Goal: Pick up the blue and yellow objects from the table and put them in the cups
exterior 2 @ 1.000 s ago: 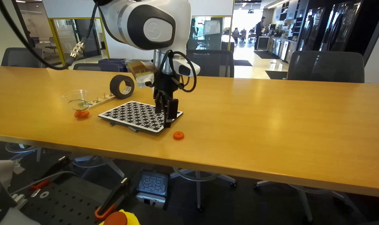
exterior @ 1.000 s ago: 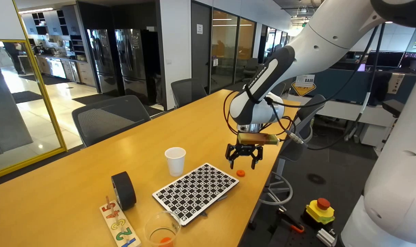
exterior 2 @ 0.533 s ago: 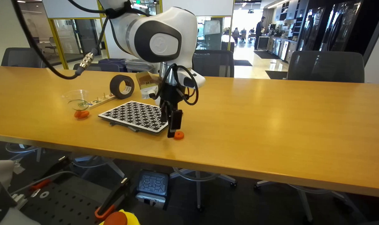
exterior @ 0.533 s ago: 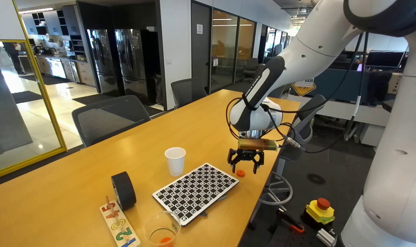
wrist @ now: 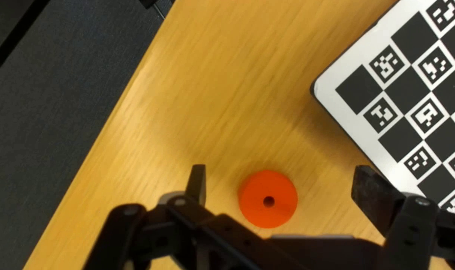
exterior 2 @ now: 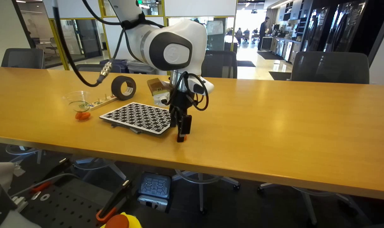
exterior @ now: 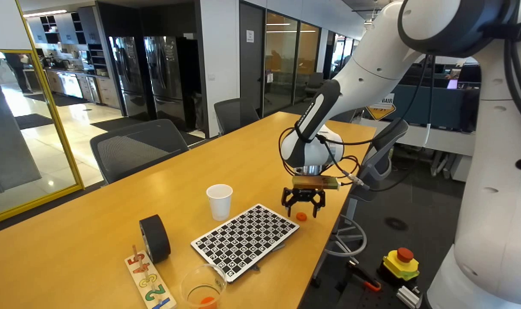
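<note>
At right on the tbl (exterior: 92, 244), in an exterior view, orange disc (wrist: 259, 191) lies flat just past the right corner of the checkered board (exterior: 246, 241). Gripper (exterior: 302, 213) is low over it, jaws wide apart w/ nothing held; wrist view has disc btwn them, touching neither, nearer left one. Can't tell if tips touch tbl. White cup (exterior: 220, 202) stands left of board; clear cup (exterior: 203, 284) sits nearer, w/ orange pcs (exterior: 208, 302) at bottom.
</note>
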You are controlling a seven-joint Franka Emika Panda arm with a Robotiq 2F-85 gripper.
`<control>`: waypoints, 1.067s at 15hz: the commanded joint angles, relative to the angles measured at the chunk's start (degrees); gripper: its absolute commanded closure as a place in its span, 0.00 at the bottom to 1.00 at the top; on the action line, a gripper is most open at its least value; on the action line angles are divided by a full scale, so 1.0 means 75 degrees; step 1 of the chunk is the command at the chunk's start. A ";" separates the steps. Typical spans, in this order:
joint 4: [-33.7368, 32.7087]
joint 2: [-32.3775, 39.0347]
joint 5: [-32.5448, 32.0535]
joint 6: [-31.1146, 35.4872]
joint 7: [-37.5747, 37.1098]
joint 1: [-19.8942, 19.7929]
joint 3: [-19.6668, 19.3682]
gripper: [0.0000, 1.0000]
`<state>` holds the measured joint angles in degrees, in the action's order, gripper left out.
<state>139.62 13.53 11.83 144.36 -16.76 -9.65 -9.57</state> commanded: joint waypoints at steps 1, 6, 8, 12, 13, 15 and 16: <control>-0.0416 0.0350 0.0175 0.0008 -0.0034 -0.0030 -0.0045 0.00; -0.0595 0.0550 0.0162 0.0019 -0.0033 -0.0049 -0.0070 0.28; -0.0589 0.0549 0.0130 0.0050 -0.0066 -0.0023 -0.0075 0.42; -0.0553 0.0427 0.0099 0.0079 -0.0113 0.0000 -0.0095 0.72; -0.0545 0.0407 0.0093 0.0084 -0.0128 0.0003 -0.0102 0.79; -0.0505 0.0324 0.0092 0.0069 -0.0168 0.0026 -0.0093 0.83; -0.0454 0.0242 0.0074 0.0087 -0.0184 0.0048 -0.0091 0.83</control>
<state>135.81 16.62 11.84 144.37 -17.23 -9.95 -10.01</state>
